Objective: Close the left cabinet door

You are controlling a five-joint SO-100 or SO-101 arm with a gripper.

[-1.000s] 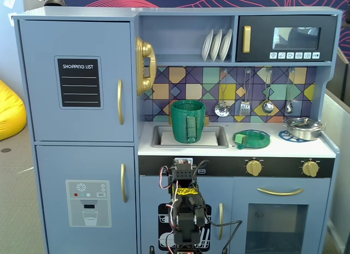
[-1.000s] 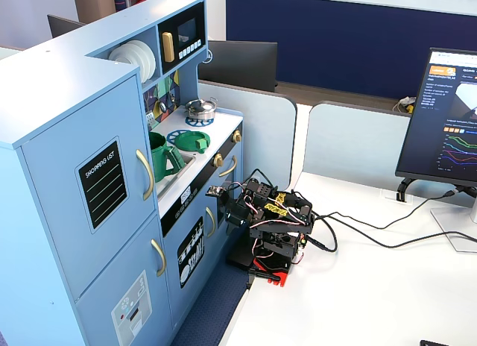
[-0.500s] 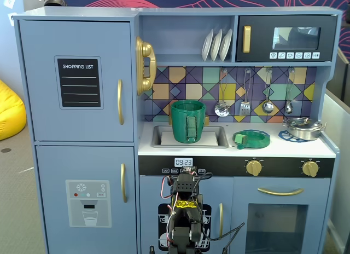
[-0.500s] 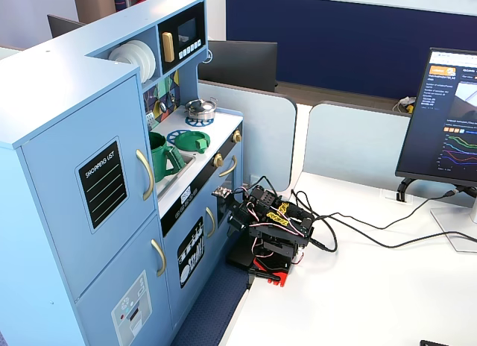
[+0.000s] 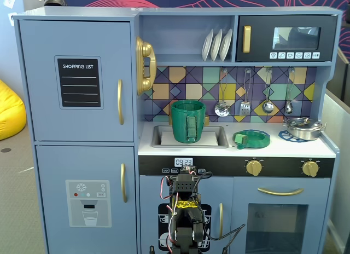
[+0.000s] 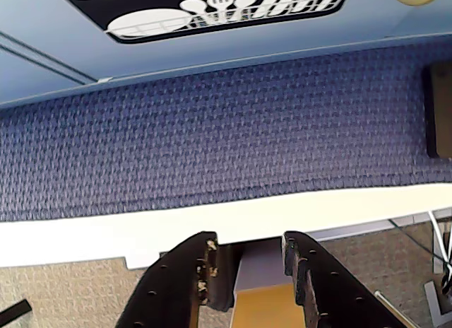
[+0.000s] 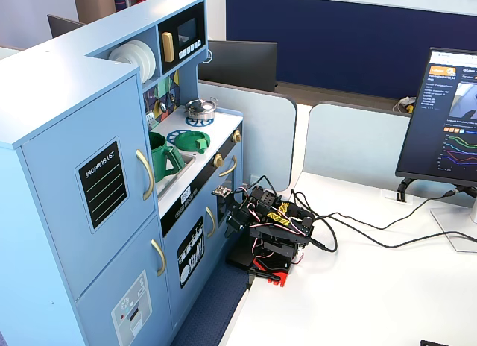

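Note:
The left cabinet door [image 5: 76,46] is light blue with a black "SHOPPING LIST" label [image 5: 80,82] and a curved gold handle [image 5: 120,102]. It lies flush with the cabinet front, and in the other fixed view [image 7: 71,148] it also looks shut. The arm [image 5: 186,210] sits folded low in front of the kitchen's lower middle door, well below and to the right of that door; it also shows on the white table [image 7: 272,227]. In the wrist view my gripper [image 6: 248,238] points down at the table edge, its jaws apart with nothing between them.
The water-dispenser door [image 5: 87,202] is below the left door. A gold phone [image 5: 145,65], a green pitcher [image 5: 187,121] in the sink, a green lid [image 5: 251,138], a pot [image 5: 303,128] and the microwave [image 5: 284,38] lie to the right. Blue carpet [image 6: 212,144] separates kitchen and table. A monitor [image 7: 447,115] and cables stand nearby.

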